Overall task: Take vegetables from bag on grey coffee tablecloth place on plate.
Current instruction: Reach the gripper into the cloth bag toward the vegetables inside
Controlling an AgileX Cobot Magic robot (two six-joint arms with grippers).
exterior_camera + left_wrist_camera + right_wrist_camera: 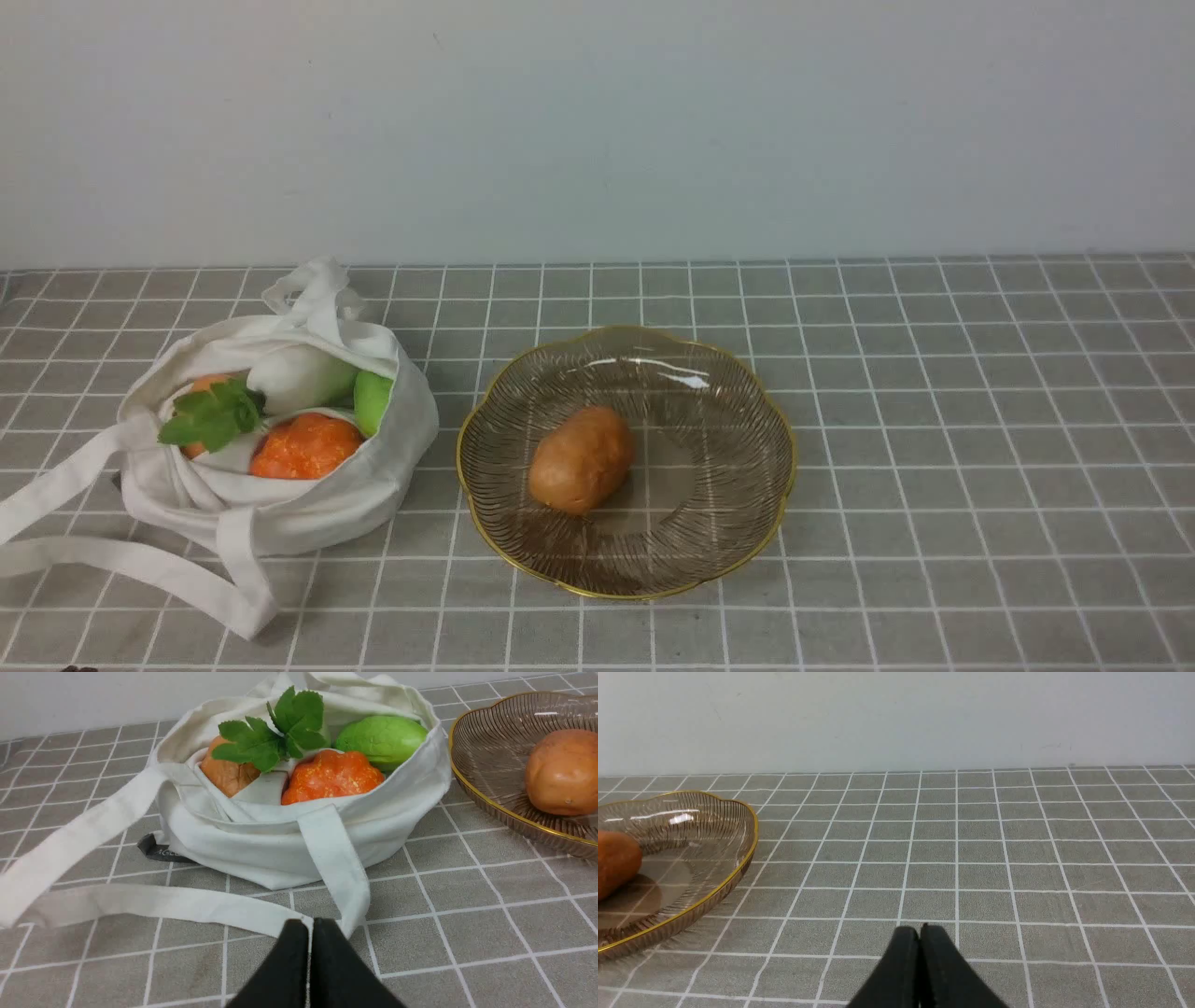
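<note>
The white cloth bag (280, 504) lies at the left on the grey tablecloth (934, 420). In it are a white radish (299, 373) with a green leaf sprig (210, 415), a bumpy orange vegetable (303, 446), a light-green one (372, 399) and a brown lump (226, 772). The glass plate (747, 392) at the centre holds one brown potato (581, 459). My left gripper (310, 924) is shut and empty, low over the cloth in front of the bag (280, 849), by its strap. My right gripper (920, 930) is shut and empty, to the right of the plate (747, 826). Neither arm shows in the front view.
The bag's long straps (112, 560) trail over the cloth toward the front left. A plain pale wall (597, 131) stands behind the table. Bare grid cloth (1017, 858) lies to the right of the plate.
</note>
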